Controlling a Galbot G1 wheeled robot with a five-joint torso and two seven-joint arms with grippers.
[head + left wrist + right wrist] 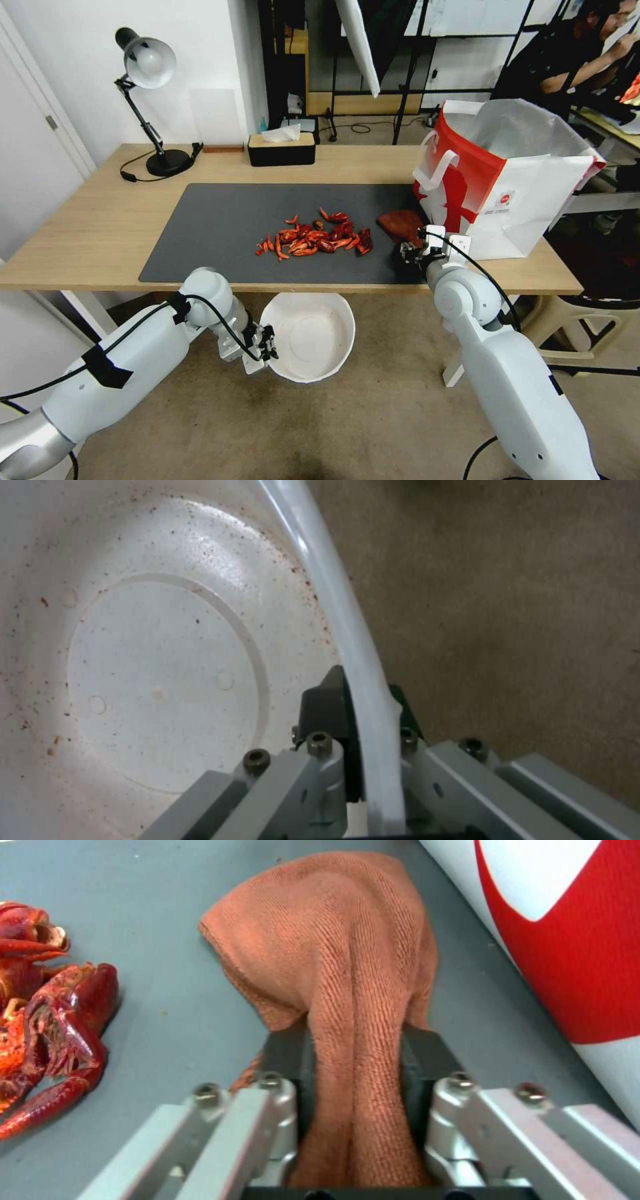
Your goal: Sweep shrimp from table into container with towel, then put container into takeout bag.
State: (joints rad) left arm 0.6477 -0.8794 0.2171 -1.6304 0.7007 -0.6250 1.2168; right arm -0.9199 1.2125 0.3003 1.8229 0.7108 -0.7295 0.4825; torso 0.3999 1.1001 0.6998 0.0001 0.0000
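Left gripper [363, 720]: pinching the bowl [313, 333] rim, below the table [87, 227] edge.
Right gripper [353, 1060]: pinching the towel [333, 940] on the mat, clear of the bag [507, 180].
Shrimp [313, 240]: beside the towel.

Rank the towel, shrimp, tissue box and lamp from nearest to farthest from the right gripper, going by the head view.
1. Towel: clamped in the right gripper.
2. Shrimp: to its left, mid-mat.
3. Tissue box: far table edge.
4. Lamp: far left corner.

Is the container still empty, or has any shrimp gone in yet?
Empty. The container, held by its rim in the left gripper below the table edge, shows only a speckled white bottom; the shrimp lie on the mat.
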